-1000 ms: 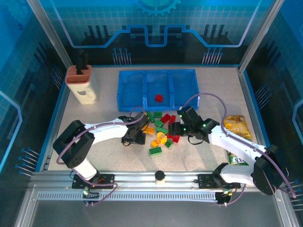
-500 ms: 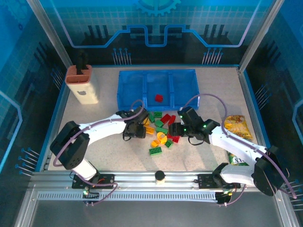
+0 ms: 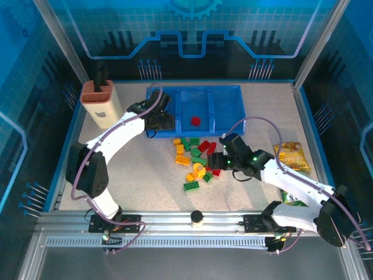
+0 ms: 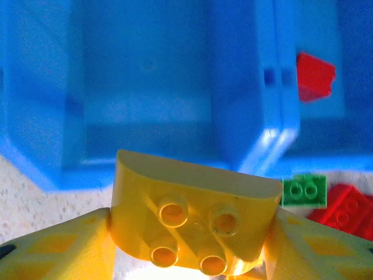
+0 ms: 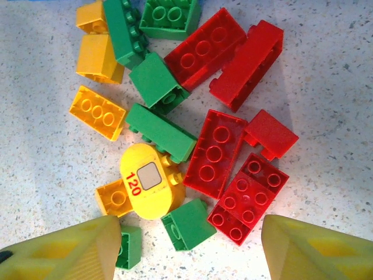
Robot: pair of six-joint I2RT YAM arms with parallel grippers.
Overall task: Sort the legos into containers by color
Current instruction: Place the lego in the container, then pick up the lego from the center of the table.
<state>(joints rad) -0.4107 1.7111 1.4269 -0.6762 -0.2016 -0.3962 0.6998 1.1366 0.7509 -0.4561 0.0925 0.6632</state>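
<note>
Fingers at left (image 4: 52,251) clamping yellow lego (image 4: 192,204) at tray (image 4: 245,116) edge, right fingers (image 5: 58,251) spread above lego pile (image 5: 215,151).

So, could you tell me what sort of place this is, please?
Probably a robotics lab work cell: aluminium posts and blue printed panels enclose the table, two arms are bolted to a rail, and toy bricks lie by a sorting tray.

A green studded plastic brick (image 5: 170,16) is cut off at the right wrist view's top edge; the translucent blue plastic tray (image 4: 145,87) is blurred in the left wrist view.
</note>
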